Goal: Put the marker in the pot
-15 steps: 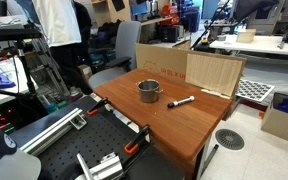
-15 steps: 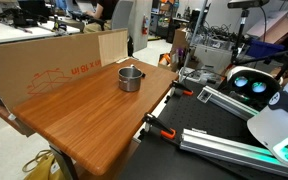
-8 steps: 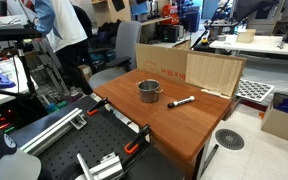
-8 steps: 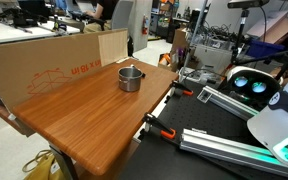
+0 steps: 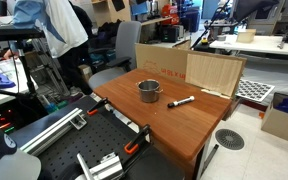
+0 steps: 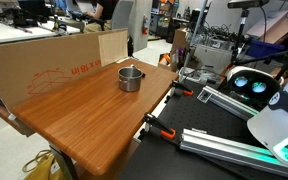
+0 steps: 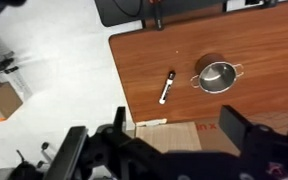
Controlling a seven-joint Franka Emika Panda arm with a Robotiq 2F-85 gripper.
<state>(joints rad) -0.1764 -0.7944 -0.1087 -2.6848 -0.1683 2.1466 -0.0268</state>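
The marker [image 5: 181,102] is a slim white stick with a black cap, lying flat on the wooden table [image 5: 184,125] beside the pot [image 5: 149,91]. The pot is small, round and silver-grey and stands upright; it also shows in an exterior view [image 6: 131,78]. In the wrist view, from high above, the marker [image 7: 167,87] lies a short way from the pot [image 7: 217,77], apart from it. My gripper [image 7: 179,132] is open and empty, its dark fingers [image 7: 240,128] at the bottom of the wrist view, far above the table. I cannot make out the marker in the exterior view from the table's other side.
A cardboard sheet [image 5: 161,62] and a wooden board [image 5: 214,72] stand along the table's back edge, also seen from the other side [image 6: 54,62]. Orange clamps [image 6: 162,129] sit on the black bench beside the table. A person [image 5: 52,30] stands behind the table. Bare floor [image 7: 54,70] lies beside it.
The person in the background has shifted position. The marker, the pot and my gripper have not visibly moved.
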